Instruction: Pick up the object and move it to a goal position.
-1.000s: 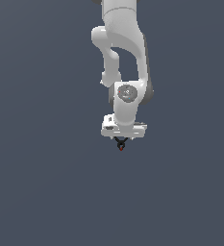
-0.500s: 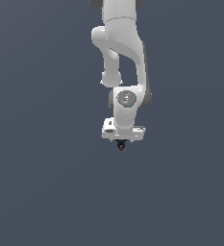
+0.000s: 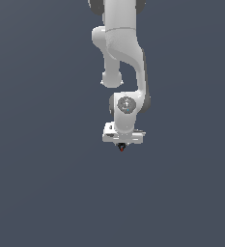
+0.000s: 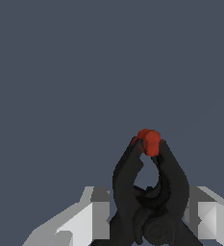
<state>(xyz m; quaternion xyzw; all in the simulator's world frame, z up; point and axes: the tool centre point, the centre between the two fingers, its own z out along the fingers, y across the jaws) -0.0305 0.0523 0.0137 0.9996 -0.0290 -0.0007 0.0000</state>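
Since one second ago, the white arm has barely moved sideways, while the wrist and hand have moved slightly lower in the exterior view.

Exterior view: a white robot arm (image 3: 121, 53) hangs down from the top edge against a plain dark grey-blue background. Its wrist ends in a wide white hand (image 3: 121, 144), pointing straight down. Just below the hand's body sits the object (image 3: 121, 147), a tiny black piece with a red tip at its lowest point. It is touching the hand and is far smaller than it. The object rests on the plain floor, not yet held.

Wrist view: the object (image 4: 149, 187) fills the lower middle of the picture. Two black prongs rise from a dark base and lean together, meeting at a small red tip. White blocks of the hand flank the base on both sides. The hand is open, with its fingers on either side of the object.
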